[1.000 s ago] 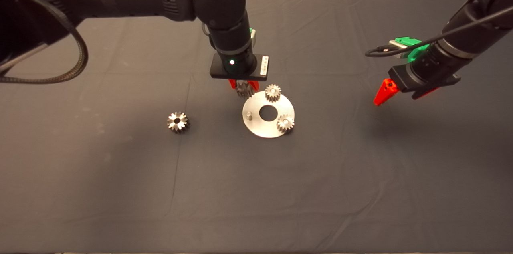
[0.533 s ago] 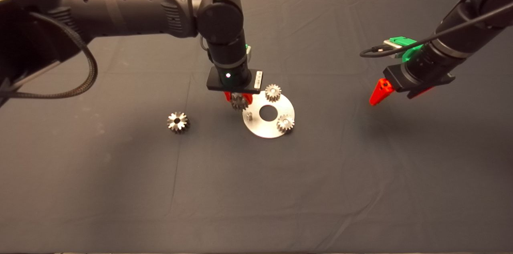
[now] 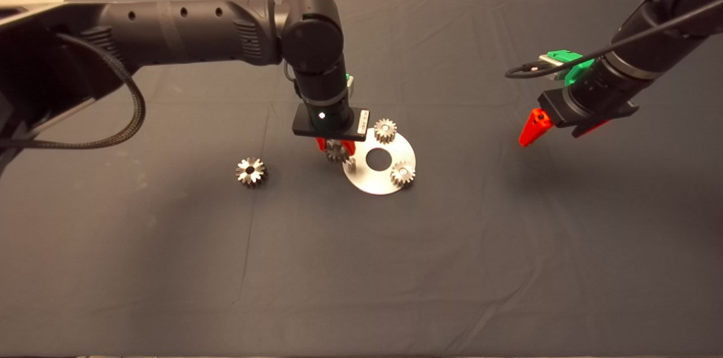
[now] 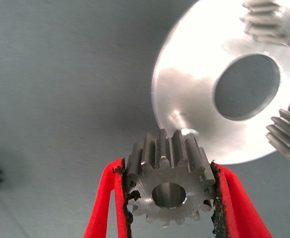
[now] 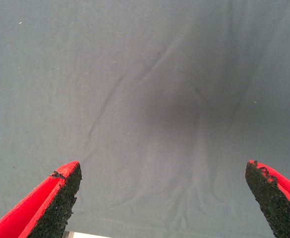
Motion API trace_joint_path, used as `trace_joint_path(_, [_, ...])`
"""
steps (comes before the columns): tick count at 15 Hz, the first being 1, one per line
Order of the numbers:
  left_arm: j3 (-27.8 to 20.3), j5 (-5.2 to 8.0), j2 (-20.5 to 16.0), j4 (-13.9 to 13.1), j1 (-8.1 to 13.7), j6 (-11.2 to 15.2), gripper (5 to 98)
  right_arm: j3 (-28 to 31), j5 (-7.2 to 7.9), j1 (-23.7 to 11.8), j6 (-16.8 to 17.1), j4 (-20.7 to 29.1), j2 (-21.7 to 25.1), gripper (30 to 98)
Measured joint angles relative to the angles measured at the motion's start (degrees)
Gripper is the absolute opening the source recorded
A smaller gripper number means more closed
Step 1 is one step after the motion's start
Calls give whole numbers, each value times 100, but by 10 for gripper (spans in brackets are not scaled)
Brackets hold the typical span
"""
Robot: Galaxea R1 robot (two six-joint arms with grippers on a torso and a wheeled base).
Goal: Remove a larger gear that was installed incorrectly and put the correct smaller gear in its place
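— While the left gripper hangs over the round plate, what's pinched in it?
— The smaller gear, clamped between both pads, right above the bare pin at the plate's edge. Two matching gears sit on the plate, close by.
— And the larger gear?
— Lying on the mat, well apart on the left. The right gripper hovers far right, fingers spread, empty.
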State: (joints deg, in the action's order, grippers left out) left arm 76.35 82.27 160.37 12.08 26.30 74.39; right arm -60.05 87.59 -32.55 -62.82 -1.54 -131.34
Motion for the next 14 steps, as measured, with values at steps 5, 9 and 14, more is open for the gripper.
trace_joint_path(5, [105, -20, 13, 4, -5, 2, 259, -78, 6, -2, 0, -4, -13, 877])
trace_joint_path(9, [118, -28, 60, 3, -6, 2, 259, -122, 9, -17, 0, -4, -30, 877])
trace_joint_path(14, [121, -44, 85, 3, -9, 17, 259, -290, 4, -94, 0, -4, -44, 877])
